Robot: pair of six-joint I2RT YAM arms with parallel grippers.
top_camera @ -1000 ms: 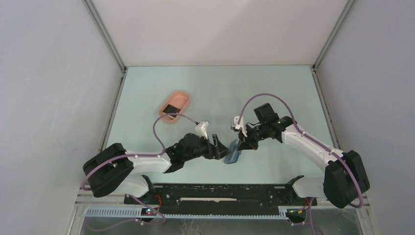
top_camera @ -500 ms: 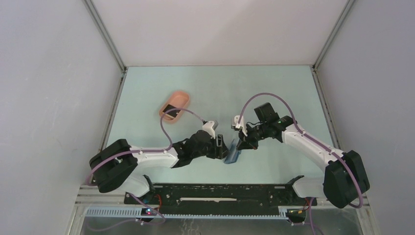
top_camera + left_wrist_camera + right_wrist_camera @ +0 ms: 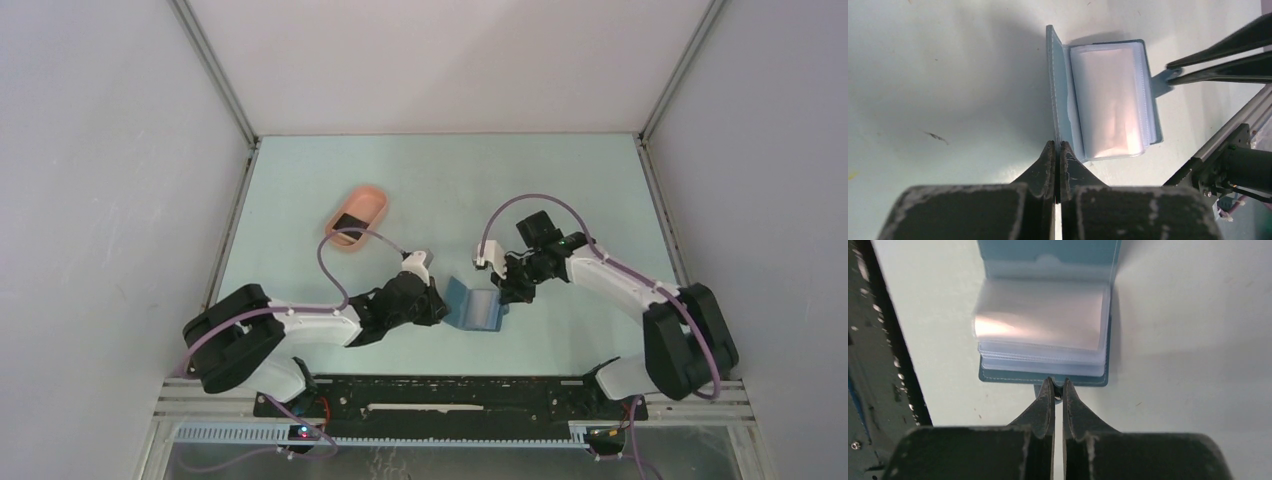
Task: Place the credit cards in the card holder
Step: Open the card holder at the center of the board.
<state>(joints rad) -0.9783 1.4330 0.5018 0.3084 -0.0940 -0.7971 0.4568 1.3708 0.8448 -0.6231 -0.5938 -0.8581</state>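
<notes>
The blue card holder (image 3: pixel 473 308) lies open on the table between my two grippers, its clear inner sleeves (image 3: pixel 1108 100) facing up. My left gripper (image 3: pixel 438 305) is shut on the near corner of its raised left cover (image 3: pixel 1052 85); in the left wrist view that gripper (image 3: pixel 1058 145) pinches the cover's edge. My right gripper (image 3: pixel 507 292) is shut on the small closure tab at the holder's right edge, with the holder (image 3: pixel 1043 320) just beyond that gripper (image 3: pixel 1058 388) in the right wrist view. A black credit card (image 3: pixel 347 223) lies in the pink tray.
The pink oval tray (image 3: pixel 372 203) stands at the back left of the table, apart from both arms. A black metal rail (image 3: pixel 440 395) runs along the table's near edge, close in front of the card holder. Grey walls enclose the left, right and back sides.
The left gripper shut on the card holder's cover and the holder swung from nearly closed to lying open. The right gripper stayed shut on the tab and shifted slightly.
</notes>
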